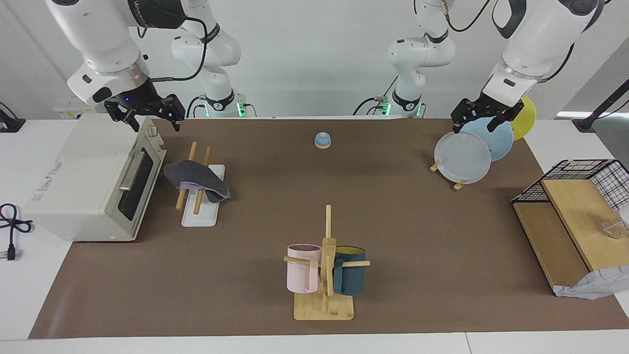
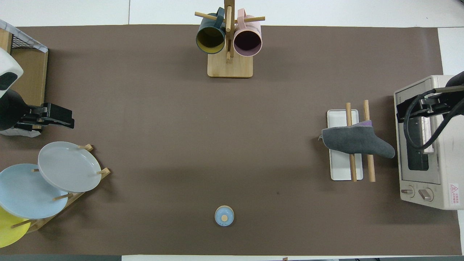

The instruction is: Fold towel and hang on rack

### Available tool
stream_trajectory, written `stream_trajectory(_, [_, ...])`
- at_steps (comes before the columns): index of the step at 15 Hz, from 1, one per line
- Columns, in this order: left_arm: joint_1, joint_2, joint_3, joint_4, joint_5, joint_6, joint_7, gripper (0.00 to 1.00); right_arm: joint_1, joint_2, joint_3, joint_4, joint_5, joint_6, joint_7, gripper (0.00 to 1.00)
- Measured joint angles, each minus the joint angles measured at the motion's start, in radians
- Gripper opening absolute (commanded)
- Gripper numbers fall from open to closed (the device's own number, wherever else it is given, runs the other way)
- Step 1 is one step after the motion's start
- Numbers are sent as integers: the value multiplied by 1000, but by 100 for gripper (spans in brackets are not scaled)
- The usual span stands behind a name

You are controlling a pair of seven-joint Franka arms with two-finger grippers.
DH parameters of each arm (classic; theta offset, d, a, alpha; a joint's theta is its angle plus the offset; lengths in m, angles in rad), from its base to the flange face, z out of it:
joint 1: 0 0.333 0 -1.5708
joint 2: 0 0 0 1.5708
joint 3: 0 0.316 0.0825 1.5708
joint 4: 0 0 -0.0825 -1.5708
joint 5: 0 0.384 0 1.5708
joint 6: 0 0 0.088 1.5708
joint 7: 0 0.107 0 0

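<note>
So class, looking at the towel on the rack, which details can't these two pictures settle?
- Towel: facing view, its own drape hides the fold count.
- Rack: overhead view, the towel hides its middle.
- Right gripper: overhead view, the edge crops it over the oven.

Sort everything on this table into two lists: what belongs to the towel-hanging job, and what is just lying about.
Job:
- towel, folded and draped over both rods
- rack, beside the oven
- right gripper, over the oven
- left gripper, near the plate stand

Lying about:
- toaster oven
- mug tree with two mugs
- plate stand with three plates
- small blue bell
- wire basket
</note>
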Motion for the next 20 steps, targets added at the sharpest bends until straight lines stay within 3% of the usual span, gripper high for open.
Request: stream_trajectory(20, [2, 0, 7, 0, 1, 0, 0, 100, 20, -27, -58, -29, 46, 23, 43, 100])
